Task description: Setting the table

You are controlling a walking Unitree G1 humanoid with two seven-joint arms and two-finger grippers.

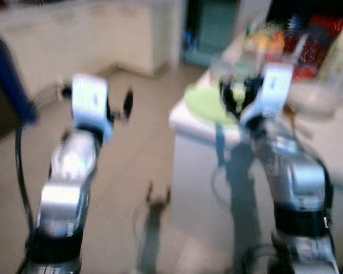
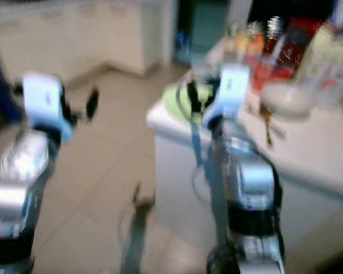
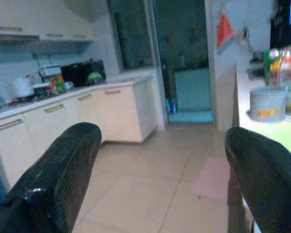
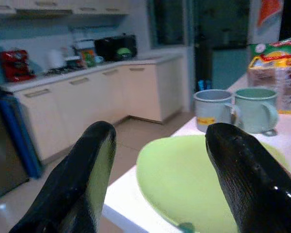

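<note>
Mugs behind plate on table

I see cream kitchen cabinets along the far wall, a black microwave and red appliance on the counter, snack packets, tiled floor.

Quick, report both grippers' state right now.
Left gripper: open, holding nothing, out over the kitchen floor.
Right gripper: open, holding nothing, above the near edge of the green plate on the table.
</note>
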